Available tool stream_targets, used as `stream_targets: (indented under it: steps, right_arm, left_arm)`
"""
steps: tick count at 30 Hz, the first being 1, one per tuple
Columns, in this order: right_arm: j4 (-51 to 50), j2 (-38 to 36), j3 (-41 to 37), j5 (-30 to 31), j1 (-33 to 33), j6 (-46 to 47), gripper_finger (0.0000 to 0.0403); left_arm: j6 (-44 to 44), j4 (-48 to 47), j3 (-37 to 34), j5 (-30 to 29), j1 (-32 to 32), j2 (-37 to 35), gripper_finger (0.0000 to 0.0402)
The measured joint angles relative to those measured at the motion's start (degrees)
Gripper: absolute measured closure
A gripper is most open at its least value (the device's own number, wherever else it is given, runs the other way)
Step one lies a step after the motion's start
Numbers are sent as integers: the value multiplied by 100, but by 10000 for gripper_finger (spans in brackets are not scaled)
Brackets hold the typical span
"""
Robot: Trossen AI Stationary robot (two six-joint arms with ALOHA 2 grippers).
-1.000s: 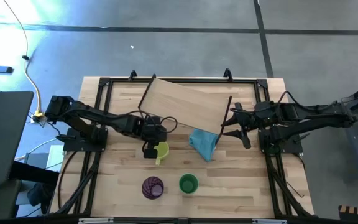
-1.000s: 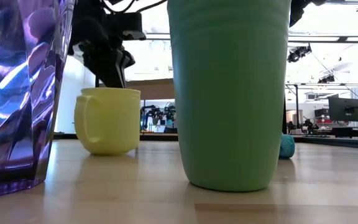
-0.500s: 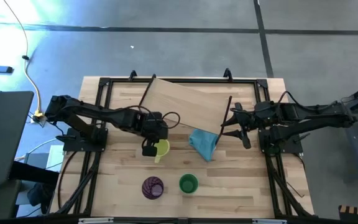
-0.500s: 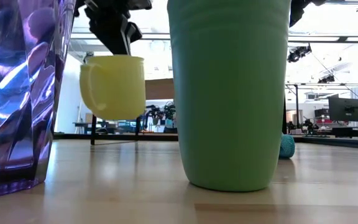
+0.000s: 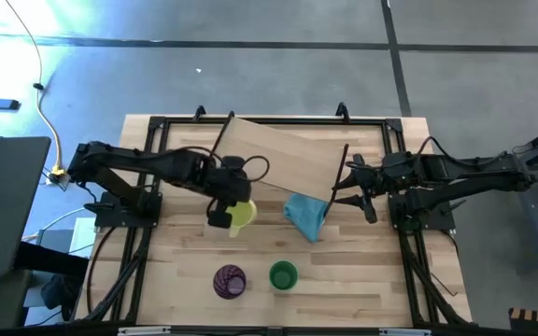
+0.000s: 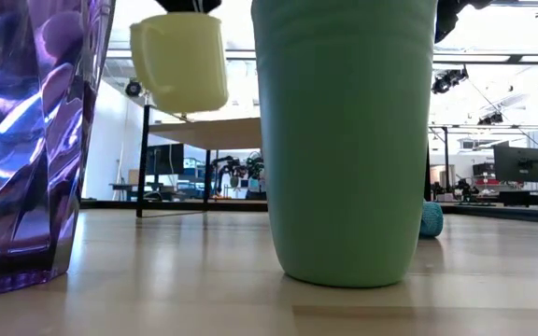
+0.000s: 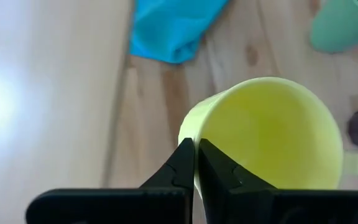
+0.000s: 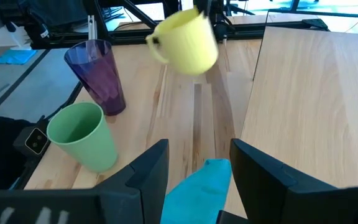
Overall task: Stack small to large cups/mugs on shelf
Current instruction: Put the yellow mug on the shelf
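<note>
The left gripper (image 5: 224,207) is pinched shut on the rim of the yellow mug (image 5: 240,214), with 1 finger inside and 1 outside the wall, and holds it in the air above the table (image 5: 185,271). In the low view the mug (image 6: 181,60) hangs upright, well clear of the table top, with its handle showing at its 9 o'clock. Seen from above, the mug sits just off the near edge of the shelf (image 5: 278,159), which lies skewed across the back of the table on thin black legs.

A crumpled blue cloth (image 5: 305,215) lies at the mug's 3 o'clock, close beside it, touching the shelf's near right corner. At the mug's 6 o'clock, near the front of the table, stand the purple tumbler (image 5: 230,281) and the green cup (image 5: 283,275), side by side and apart from each other, both upright with open mouths up.

The right gripper (image 5: 351,189) waits at the shelf's right edge, at the cloth's 2 o'clock; its 2 fingers stand spread with nothing between them, the cloth (image 8: 197,186) lying below them.
</note>
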Motion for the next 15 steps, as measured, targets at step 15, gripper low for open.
stream_targets:
  steps: [15]
  right_arm:
    - [40,2,0,0,-2,255,240]
  left_arm:
    - [1697,-700,1046,-87,1719,-8,401]
